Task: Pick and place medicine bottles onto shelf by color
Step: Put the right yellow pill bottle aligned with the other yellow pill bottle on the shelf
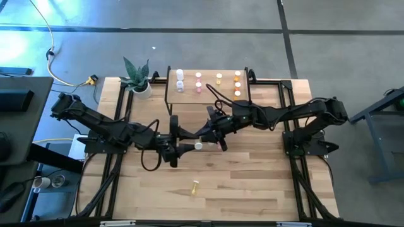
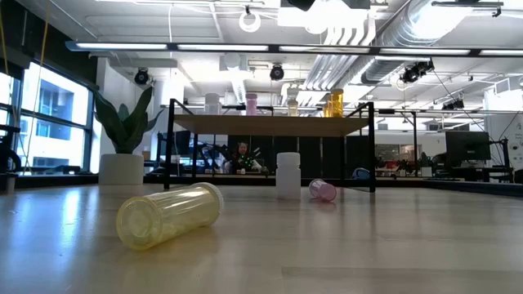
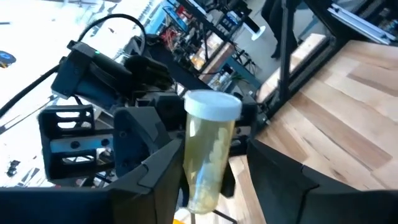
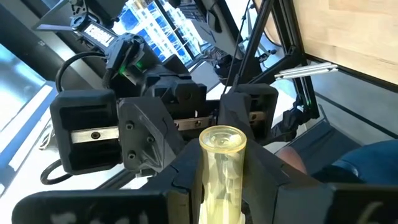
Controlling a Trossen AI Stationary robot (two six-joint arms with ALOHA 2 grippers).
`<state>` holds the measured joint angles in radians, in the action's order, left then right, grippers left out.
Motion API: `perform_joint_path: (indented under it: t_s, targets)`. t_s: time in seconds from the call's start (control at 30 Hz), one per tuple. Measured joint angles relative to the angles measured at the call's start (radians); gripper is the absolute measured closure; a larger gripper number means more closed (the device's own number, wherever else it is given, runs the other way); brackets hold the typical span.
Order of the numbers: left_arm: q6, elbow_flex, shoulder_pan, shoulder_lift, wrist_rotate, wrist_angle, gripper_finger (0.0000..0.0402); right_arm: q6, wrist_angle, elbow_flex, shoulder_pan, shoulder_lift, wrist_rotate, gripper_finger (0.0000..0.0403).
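**Yellow bottle held mid-counter between both grippers**

Nearest, on its side on the bare counter (image 1: pixel 252 183): a loose yellow bottle (image 1: pixel 195 186), well apart from both arms.

At mid-counter, raised off the wood: left gripper (image 1: pixel 182 149) and right gripper (image 1: pixel 209 140) nose to nose, with a held yellow bottle (image 3: pixel 208 155) between them, white cap toward the left arm. Right gripper clamped on it, hugging both sides. Cannot tell whether the left gripper grips it or only surrounds it.

Farther back, low by the shelf legs: a white bottle (image 2: pixel 288 174) upright, a pink bottle (image 2: pixel 322 190) lying just right of it.

On the shelf (image 1: pixel 208 96): shelf bottles (image 1: pixel 218 80) in columns, white at left, then pink, yellow, orange at right.

Far left corner: a plant (image 1: pixel 137 79). Beyond the counter: a person (image 2: pixel 242 158).
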<state>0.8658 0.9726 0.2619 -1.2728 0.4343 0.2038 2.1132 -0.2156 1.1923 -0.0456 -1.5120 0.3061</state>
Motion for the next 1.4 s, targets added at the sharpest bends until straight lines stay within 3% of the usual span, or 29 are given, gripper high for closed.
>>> perform_joint_path:
  t_s: [1.1,1.4]
  targets:
    - [-0.060,0.000,-0.036,-0.022,-0.033,0.081,0.0243,0.029,-0.015,0.000,-0.008,0.000,-0.007,0.0329]
    - [-0.023,0.000,-0.036,-0.021,-0.034,0.084,0.0308,0.030,-0.029,0.000,-0.009,0.000,-0.007,0.0329]
